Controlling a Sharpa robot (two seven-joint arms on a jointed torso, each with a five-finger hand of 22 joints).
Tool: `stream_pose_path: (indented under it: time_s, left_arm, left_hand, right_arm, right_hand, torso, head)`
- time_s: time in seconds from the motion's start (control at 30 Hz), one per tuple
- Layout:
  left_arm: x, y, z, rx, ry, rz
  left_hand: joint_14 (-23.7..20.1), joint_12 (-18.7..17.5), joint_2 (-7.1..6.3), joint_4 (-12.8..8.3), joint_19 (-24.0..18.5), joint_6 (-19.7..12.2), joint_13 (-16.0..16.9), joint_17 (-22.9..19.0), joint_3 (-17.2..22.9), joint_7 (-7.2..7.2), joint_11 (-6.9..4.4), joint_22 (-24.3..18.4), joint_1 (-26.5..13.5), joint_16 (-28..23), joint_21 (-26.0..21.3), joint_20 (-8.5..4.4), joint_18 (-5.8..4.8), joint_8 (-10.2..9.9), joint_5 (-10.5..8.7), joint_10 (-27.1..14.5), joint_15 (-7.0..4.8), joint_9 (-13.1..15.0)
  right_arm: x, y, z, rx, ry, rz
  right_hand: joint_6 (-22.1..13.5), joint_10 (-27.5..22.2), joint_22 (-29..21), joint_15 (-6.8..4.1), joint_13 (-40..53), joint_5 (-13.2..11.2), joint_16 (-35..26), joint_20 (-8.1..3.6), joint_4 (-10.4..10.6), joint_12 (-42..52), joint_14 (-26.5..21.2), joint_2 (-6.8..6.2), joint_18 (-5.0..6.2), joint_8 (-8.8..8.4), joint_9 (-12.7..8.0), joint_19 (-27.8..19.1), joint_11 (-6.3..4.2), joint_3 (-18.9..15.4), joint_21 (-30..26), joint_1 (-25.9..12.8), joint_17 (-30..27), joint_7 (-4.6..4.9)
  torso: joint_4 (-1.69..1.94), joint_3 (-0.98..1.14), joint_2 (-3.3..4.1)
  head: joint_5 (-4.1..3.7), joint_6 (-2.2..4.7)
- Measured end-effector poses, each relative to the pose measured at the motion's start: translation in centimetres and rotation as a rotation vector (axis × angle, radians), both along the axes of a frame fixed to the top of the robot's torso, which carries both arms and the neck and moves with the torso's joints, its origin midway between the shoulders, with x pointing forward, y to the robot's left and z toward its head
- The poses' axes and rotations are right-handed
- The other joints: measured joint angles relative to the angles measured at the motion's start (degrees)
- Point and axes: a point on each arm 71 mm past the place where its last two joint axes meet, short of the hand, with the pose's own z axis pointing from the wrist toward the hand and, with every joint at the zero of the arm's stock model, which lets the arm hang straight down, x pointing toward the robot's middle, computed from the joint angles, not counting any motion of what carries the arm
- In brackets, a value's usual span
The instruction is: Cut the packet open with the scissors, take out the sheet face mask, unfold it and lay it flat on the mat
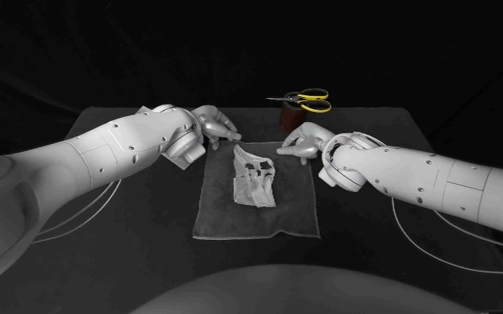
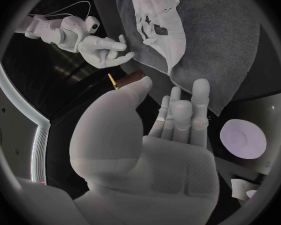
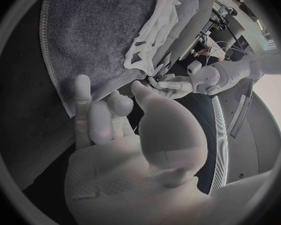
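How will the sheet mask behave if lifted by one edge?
Probably floppy: the sheet mask lies creased and partly folded on the mat, so it should drape and fold on itself. Likely thin and light, with cut-out holes, so it may tear or cling if dragged.

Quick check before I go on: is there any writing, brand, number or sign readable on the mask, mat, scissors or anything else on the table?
No readable text anywhere.
Face mask: plain white, no print visible.
Mat: plain grey cloth, no label seen.
Scissors: yellow handles; any brand is too small to read.
Brown holder they stand in: no marking can be made out.
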Motion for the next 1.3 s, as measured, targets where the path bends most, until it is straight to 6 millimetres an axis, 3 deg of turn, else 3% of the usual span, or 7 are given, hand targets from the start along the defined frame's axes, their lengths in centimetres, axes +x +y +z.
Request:
stream_pose_path:
  time_s: [0.17,0.3,0.43,0.73,0.9,1.07,1.3]
  left_arm:
    - [-0.6,1.3,0.4,-0.025,-0.027,0.029]
    - [-1.8,2.5,1.0,-0.063,-0.045,0.043]
    - [-4.0,3.5,1.5,-0.112,-0.041,0.040]
    - [-9.2,3.2,1.1,-0.188,0.045,0.011]
    - [-11.0,2.5,0.3,-0.186,0.089,0.011]
    - [-12.1,2.0,-0.6,-0.146,0.123,0.018]
    - [-12.6,1.2,-1.4,-0.067,0.134,0.009]
  left_hand:
    - [-0.27,-0.49,1.05,0.39,0.16,-0.02,-0.84,-0.64,-1.90,-0.08,0.38,-0.37,2.58,0.00,-0.50,0.58,0.12,1.09,0.00,-0.91,0.27,-0.63]
    - [0.90,2.52,2.11,0.41,1.84,6.16,-0.08,-0.06,-1.88,1.87,0.01,0.35,3.89,0.00,0.38,0.28,0.14,4.48,0.00,1.86,-0.04,-0.56]
    - [3.62,7.31,1.80,0.80,5.22,10.59,1.96,3.01,-1.48,1.08,-1.24,2.89,4.20,0.00,2.98,-0.41,0.14,6.92,0.00,3.99,-1.06,-0.84]
    - [15.19,21.47,2.14,4.86,16.81,14.60,9.28,25.03,-1.41,-1.43,-4.49,14.02,2.61,2.27,13.27,-3.57,-2.07,9.26,0.00,11.17,-4.19,-2.05]
    - [17.39,30.35,1.54,6.99,20.27,14.91,15.00,33.79,-2.12,-1.75,-5.42,17.78,1.96,3.04,16.57,-4.43,-3.03,9.26,0.00,13.49,-5.02,-2.92]
    - [17.41,40.86,1.24,9.02,21.76,14.77,29.26,36.84,-3.85,-2.04,-5.13,19.90,1.05,3.05,18.28,-4.68,-3.88,9.26,0.00,17.31,-5.04,-3.54]
    - [17.48,45.15,0.56,11.09,22.57,14.52,35.73,38.53,-6.78,-1.82,-5.01,21.34,-0.68,3.29,19.23,-4.51,-3.89,9.58,0.00,18.40,-4.95,-3.95]
  right_arm:
    - [-1.3,-0.8,0.6,0.041,-0.014,-0.008]
    - [-2.9,-1.1,0.9,0.077,-0.005,0.004]
    - [-4.7,-1.2,1.0,0.108,0.021,0.023]
    - [-7.8,-1.1,0.1,0.140,0.085,0.040]
    - [-9.0,-0.8,-0.9,0.142,0.123,0.039]
    - [-9.7,-0.4,-1.7,0.135,0.147,0.036]
    - [-10.1,0.5,-2.1,0.122,0.153,0.040]
  right_hand:
    - [2.34,4.01,0.19,-0.73,5.80,0.00,2.72,-0.77,-0.93,6.24,3.34,1.17,-0.04,0.89,-0.09,1.59,-0.68,0.93,0.72,2.44,4.72,-0.69]
    - [4.39,6.69,0.78,-1.45,10.83,0.00,4.64,-1.55,-2.03,11.20,5.33,1.51,-0.19,1.17,-0.60,2.77,-1.38,2.10,1.62,3.55,8.33,-1.56]
    - [5.67,8.39,1.15,-1.81,14.24,0.00,5.73,-1.82,-2.70,14.57,6.74,1.75,0.29,1.17,-1.02,3.44,-1.80,3.19,2.04,4.24,10.47,-1.99]
    - [7.54,9.08,4.58,-2.24,17.08,0.00,8.05,-2.42,-3.79,19.54,7.32,1.65,0.47,1.17,-1.63,6.72,-2.34,4.30,6.68,4.61,12.51,-2.63]
    - [8.10,9.17,6.19,-2.24,17.21,0.00,8.86,-2.61,-4.04,21.01,7.32,1.65,0.47,1.16,-1.83,8.17,-2.43,4.85,8.74,4.61,12.63,-2.79]
    - [8.29,9.17,7.02,-2.24,17.22,0.01,9.06,-2.61,-4.13,21.80,7.32,1.65,0.47,1.16,-1.97,8.75,-2.43,4.93,9.67,4.61,12.63,-2.98]
    - [8.30,9.16,7.57,-2.43,17.21,0.01,9.36,-2.62,-4.27,22.33,7.52,1.26,0.45,1.16,-2.11,9.18,-2.43,5.07,10.27,4.21,12.63,-2.98]
  torso:
    - [-0.01,0.02,0.04]
    - [-0.02,0.07,0.10]
    - [-0.04,0.07,0.10]
    - [0.08,0.03,-0.08]
    - [0.08,-0.02,-0.04]
    - [0.03,-0.02,0.07]
    - [0.01,0.00,0.12]
  head:
    - [0.10,0.00]
    - [0.12,0.00]
    - [-0.05,0.00]
    - [-0.18,0.00]
    - [-0.10,0.00]
    - [-0.09,0.00]
    - [-0.20,0.00]
